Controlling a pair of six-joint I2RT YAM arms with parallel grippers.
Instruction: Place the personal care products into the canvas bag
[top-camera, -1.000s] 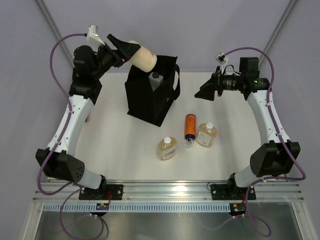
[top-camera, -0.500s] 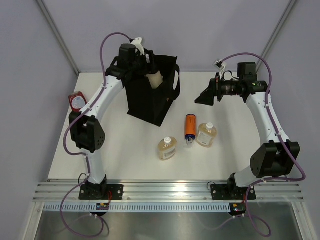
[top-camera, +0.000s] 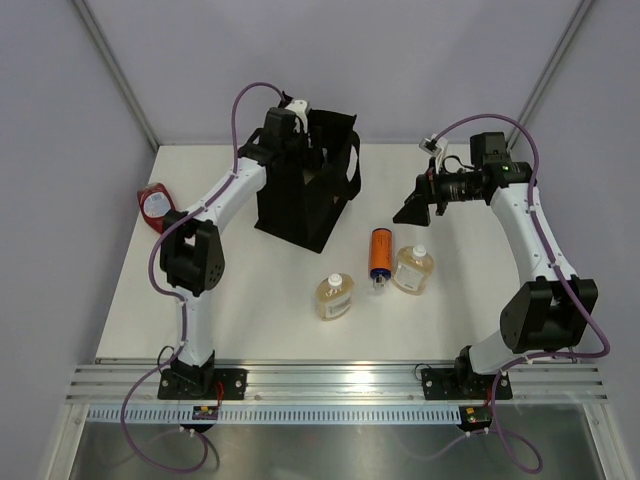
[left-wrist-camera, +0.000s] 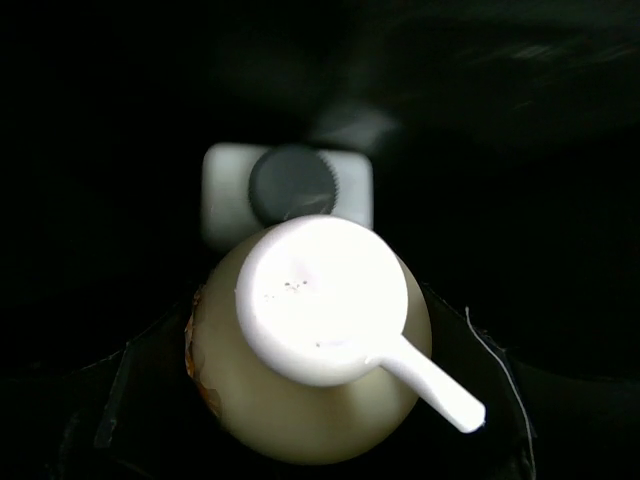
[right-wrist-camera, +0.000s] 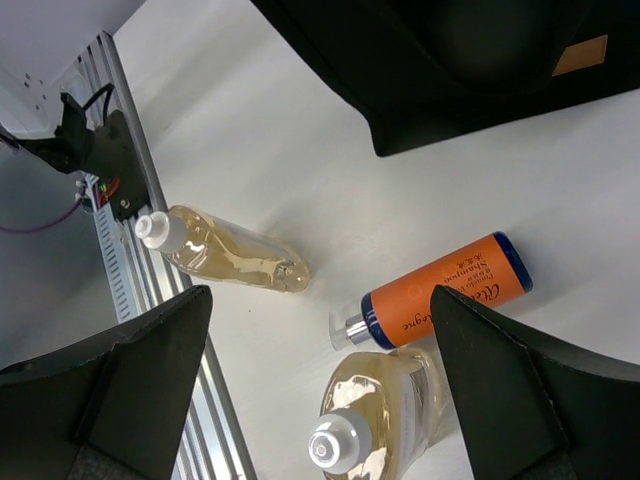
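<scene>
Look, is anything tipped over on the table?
Yes. The orange bottle lies flat on its side. Nothing looks spilled or broken.

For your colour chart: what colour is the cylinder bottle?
Cylinder bottle: orange, clearest in right wrist view.

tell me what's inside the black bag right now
A cream pump bottle, held in the left gripper, and beyond it a white bottle with a dark cap. The rest of the bag is dark shadow; anything else there is hidden.
</scene>
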